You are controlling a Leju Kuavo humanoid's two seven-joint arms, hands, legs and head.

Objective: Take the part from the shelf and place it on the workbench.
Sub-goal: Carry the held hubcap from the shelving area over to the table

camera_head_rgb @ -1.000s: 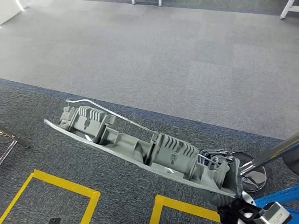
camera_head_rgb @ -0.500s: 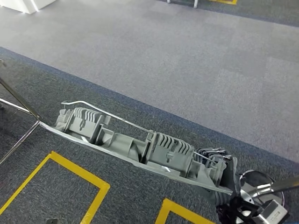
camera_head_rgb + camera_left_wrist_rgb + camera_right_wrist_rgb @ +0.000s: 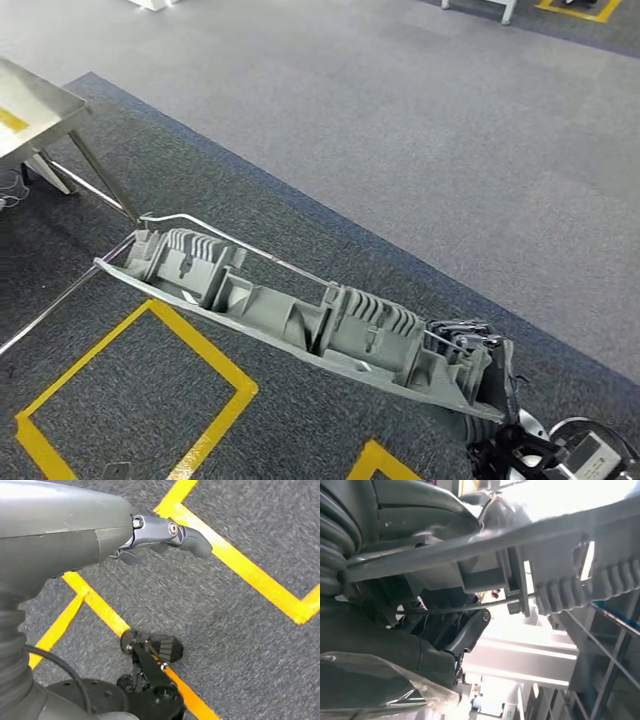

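Head view. Right hand: fingers closed around one end of the part, at the lower right of the picture. Part: long grey moulded piece with ribbed blocks and a thin wire rod along its upper edge; held in the air above the carpet, its free end reaching away from the hand toward the table. Table: pale top on slanted metal legs, beyond the part's free end and apart from it. Yellow floor lines: taped rectangle on the dark carpet, beneath the part's free half; a second yellow corner lies below the part, nearer the hand. Carpet: dark grey strip under the part, lighter grey field beyond it. Nothing stands between part and table.

Left wrist view. Left hand: holds nothing, touches nothing; the fingers that show are stretched out over the carpet and yellow lines. Whether they are spread or drawn together, I cannot tell.

Right wrist view. Right hand: dark fingers wrapped about the part, thumb across its underside. Part: flat grey edge and ribbed block run out from the hand; wire rod passes alongside. Metal framing shows behind, bright and blurred.
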